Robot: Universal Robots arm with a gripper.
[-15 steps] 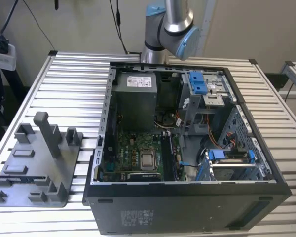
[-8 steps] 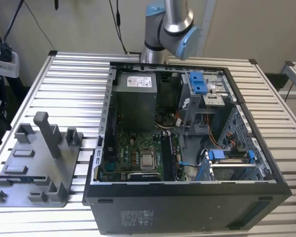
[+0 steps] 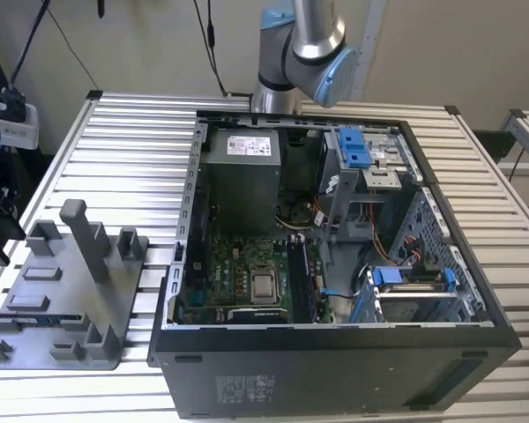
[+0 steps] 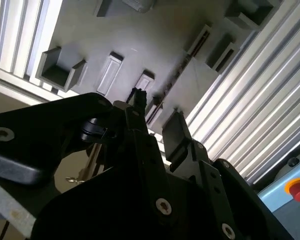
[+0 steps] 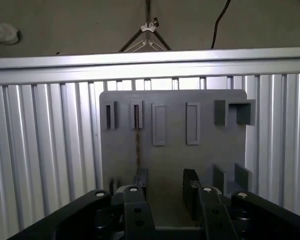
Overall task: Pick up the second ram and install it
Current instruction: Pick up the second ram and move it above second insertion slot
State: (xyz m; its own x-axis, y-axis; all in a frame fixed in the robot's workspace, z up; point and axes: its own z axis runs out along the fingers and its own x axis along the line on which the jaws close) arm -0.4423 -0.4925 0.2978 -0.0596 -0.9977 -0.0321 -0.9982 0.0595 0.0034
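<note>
Plainly saw, in the exterior view, an open computer case (image 3: 335,379) on the slatted surface (image 3: 132,150), with the grey holder tray (image 3: 62,291) off to the exterior view's left of it and the second ram (image 3: 37,316) set on edge along the tray's near side. Then found, in the first wrist view, the fingers (image 5: 191,187) spread apart and gripping nothing above the tray, the ram (image 5: 137,145) a thin dark line standing in its slot. Met the same in the second wrist view: fingers parted and empty, the ram's edge just beyond them.
</note>
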